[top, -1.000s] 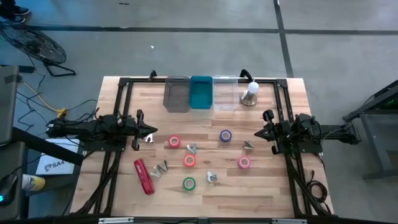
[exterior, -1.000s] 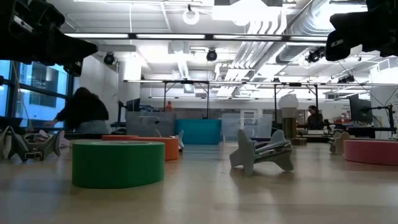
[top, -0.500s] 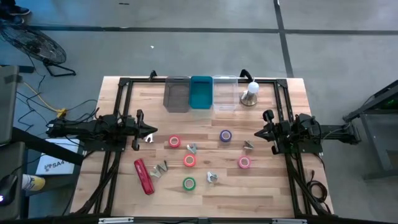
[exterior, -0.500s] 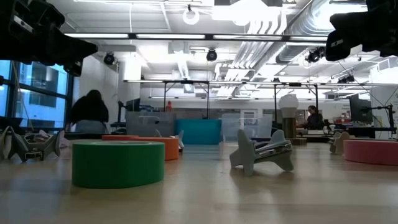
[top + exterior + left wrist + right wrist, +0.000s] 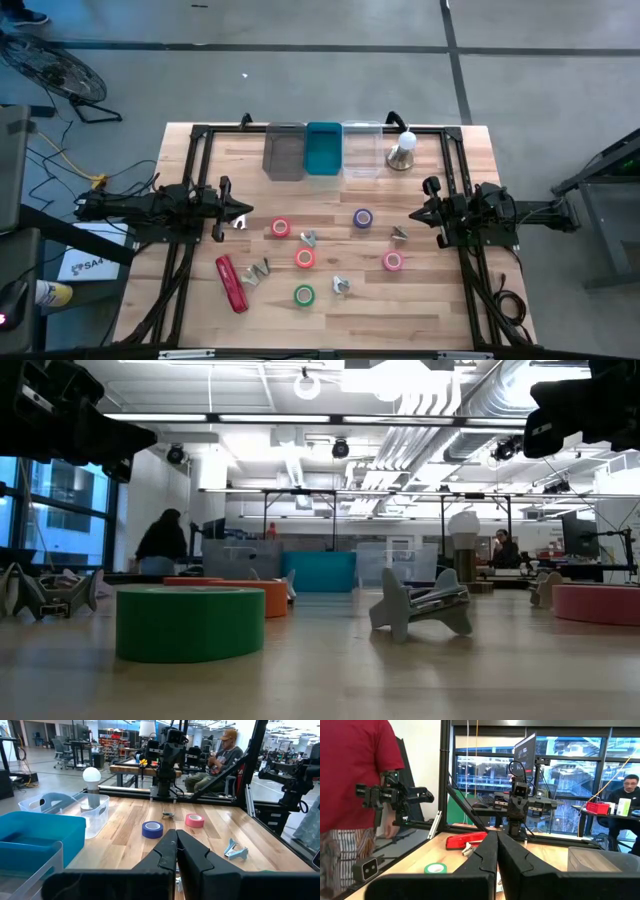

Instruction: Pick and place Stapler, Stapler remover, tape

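Only a person [image 5: 163, 544] in the background walked rightward; both arms stayed put. From above, the stapler [image 5: 231, 283] lies near the closed, empty left gripper [image 5: 238, 214], with tape [image 5: 303, 257] between the stapler and the closed, empty right gripper [image 5: 421, 212].

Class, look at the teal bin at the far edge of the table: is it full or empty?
Empty. From above, the teal bin shows only its bare floor, and all the tape rolls lie outside on the table.
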